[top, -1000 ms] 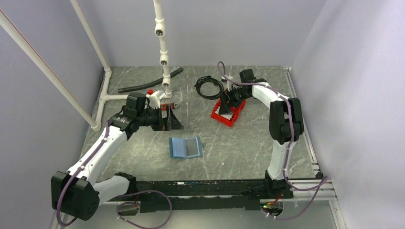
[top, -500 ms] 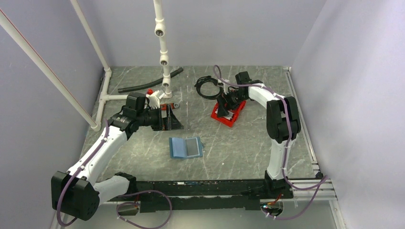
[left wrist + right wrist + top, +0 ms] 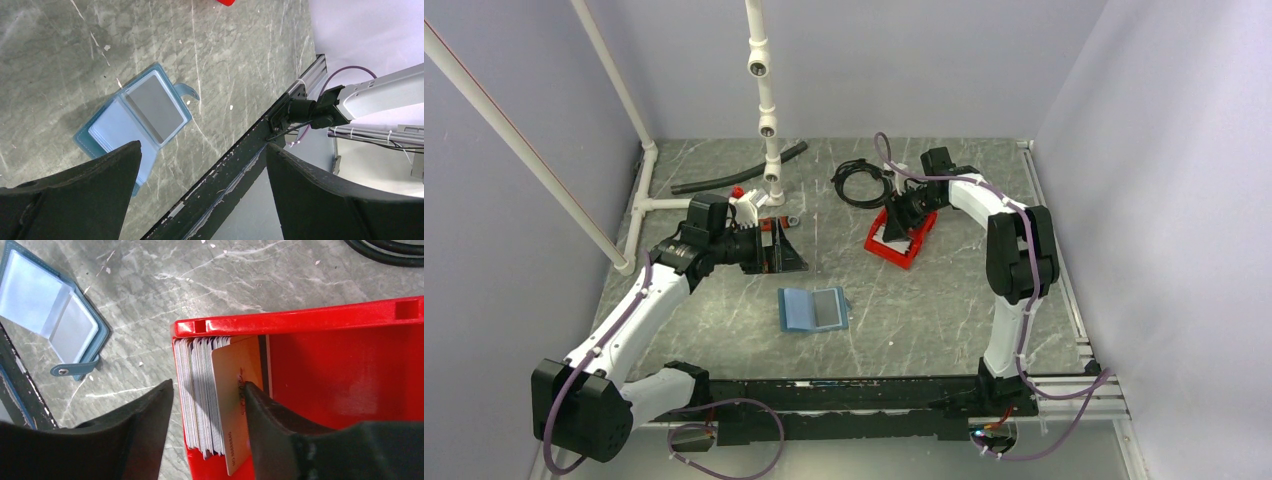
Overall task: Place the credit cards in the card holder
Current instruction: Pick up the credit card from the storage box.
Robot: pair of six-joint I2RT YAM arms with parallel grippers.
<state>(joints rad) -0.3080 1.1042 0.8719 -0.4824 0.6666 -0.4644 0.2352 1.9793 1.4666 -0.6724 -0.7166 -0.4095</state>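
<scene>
The right gripper (image 3: 207,387) straddled the credit cards (image 3: 197,400) standing in the red bin (image 3: 340,370); whether it gripped them was unclear. The left gripper (image 3: 202,150), spread and empty, hung near the open card holder (image 3: 814,309) on the table (image 3: 924,300).

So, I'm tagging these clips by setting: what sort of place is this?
Likely a lab robot test cell: plain lilac walls box in a marbled tabletop, with white pipe framing and an aluminium rail.
</scene>
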